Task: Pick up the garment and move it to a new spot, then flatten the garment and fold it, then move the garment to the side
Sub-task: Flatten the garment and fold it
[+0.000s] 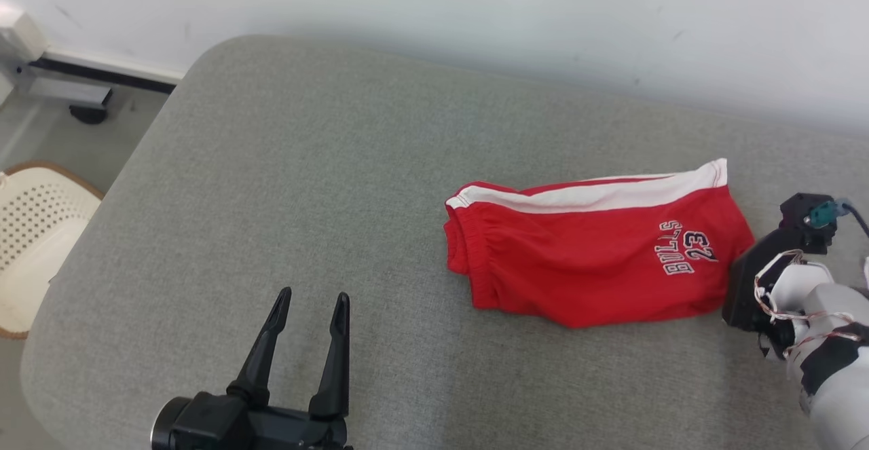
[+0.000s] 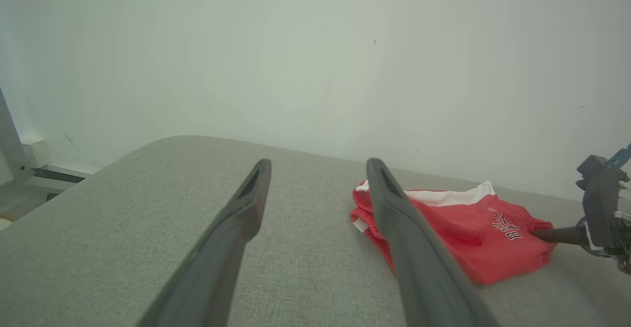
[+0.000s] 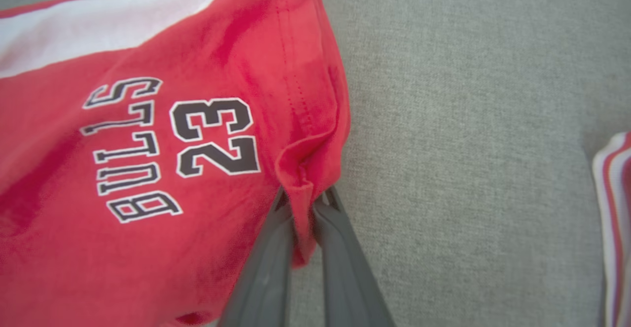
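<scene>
Head view.
- Red basketball shorts [image 1: 584,267]: laid flat on the right part of a grey upholstered cushion [image 1: 305,199]. The elastic waistband is turned to the left and the leg hem to the right. A white stripe runs along the far edge, and "BULLS 23" is printed near the hem.
- Left gripper [image 1: 312,295]: placed at the near left over bare cushion, well apart from the shorts, with the jaws spread wide and nothing held.
- Right gripper [image 1: 736,287]: set against the right end of the shorts. Its fingers are hidden under the wrist housing, so the jaws cannot be told here.
- Pale wall [image 1: 475,15]: found behind the cushion.
- Cream perforated basket [image 1: 34,233]: brown-rimmed, seen on the floor at far left.

Left wrist view.
- The left gripper's two dark fingers [image 2: 231,228] are held wide apart above the cushion.
- The shorts are seen beyond the right-hand finger, with the right gripper's dark finger tip touching their right end.

Right wrist view.
- The right gripper's jaws are closed narrowly on a raised pinch of red hem fabric, just right of the "23".
- Striped red-and-white cloth [image 3: 613,218]: cut off by the right edge, lying apart from the shorts on the cushion.
</scene>
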Tool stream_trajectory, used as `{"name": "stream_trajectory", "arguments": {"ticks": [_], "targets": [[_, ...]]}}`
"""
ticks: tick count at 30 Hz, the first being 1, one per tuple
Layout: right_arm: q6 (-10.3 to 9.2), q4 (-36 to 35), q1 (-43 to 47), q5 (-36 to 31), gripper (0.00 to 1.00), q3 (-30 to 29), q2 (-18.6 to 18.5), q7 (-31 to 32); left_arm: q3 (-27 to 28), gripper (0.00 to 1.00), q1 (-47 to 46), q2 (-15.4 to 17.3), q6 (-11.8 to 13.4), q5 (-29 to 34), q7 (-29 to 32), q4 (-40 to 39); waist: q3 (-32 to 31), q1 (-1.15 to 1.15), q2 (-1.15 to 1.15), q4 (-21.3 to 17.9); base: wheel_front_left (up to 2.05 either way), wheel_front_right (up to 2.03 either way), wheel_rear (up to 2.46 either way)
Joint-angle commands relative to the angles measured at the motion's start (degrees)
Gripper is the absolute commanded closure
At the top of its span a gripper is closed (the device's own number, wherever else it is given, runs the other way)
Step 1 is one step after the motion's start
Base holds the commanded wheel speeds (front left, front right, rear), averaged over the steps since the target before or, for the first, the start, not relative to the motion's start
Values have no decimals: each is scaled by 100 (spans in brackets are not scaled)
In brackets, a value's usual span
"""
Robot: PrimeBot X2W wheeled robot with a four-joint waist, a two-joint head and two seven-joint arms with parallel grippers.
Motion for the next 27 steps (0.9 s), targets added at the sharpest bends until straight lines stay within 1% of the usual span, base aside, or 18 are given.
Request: {"name": "stream_trajectory", "arguments": {"ticks": [1, 3, 7, 12, 13, 14, 15, 18, 22, 27], "targets": [[-17, 52, 175, -90, 100, -54, 58, -19, 16, 0, 133, 42, -22, -18, -20, 37, -255, 0, 0, -217, 0, 0, 0], [-17, 48, 260, -109, 100, -127, 135, -53, 14, 0, 154, 66, -42, -27, -20, 65, -374, 0, 0, -305, 0, 0, 0], [-17, 49, 552, -167, 100, -212, 336, -16, -32, 0, 273, 67, 24, 10, 18, 95, -626, 0, 0, -466, 0, 0, 0], [-17, 63, 949, -198, 100, -285, 479, -2, -31, 0, 412, 111, 104, -42, 129, 100, -844, 0, 0, -615, 0, 0, 0], [-17, 62, 988, -212, 78, -297, 501, -34, -5, 0, 438, 126, 124, -61, 146, 87, -872, 0, 0, -639, 0, 0, 0], [-17, 61, 1027, -234, 41, -309, 507, -69, 7, 0, 468, 139, 145, -64, 180, 77, -895, 0, 0, -654, 0, 0, 0], [-17, 58, 1063, -245, 0, -345, 482, -113, 23, 0, 500, 155, 157, -81, 191, 76, -925, 0, 0, -669, 0, 0, 0], [-17, 41, 1035, -336, 0, -384, 475, -164, 96, 0, 599, 215, 230, -141, 283, 59, -1009, 0, 0, -708, 0, 0, 0], [-16, -38, 858, -184, 0, -474, 590, 59, 161, 0, 677, 284, 290, -183, 349, 67, -1097, 0, 0, -734, 0, 0, 0], [-16, -260, 614, -98, 0, -385, 383, 818, 175, 0, 760, 467, 271, -124, 456, 158, -1122, 0, 0, -728, 0, 0, 0]]}}
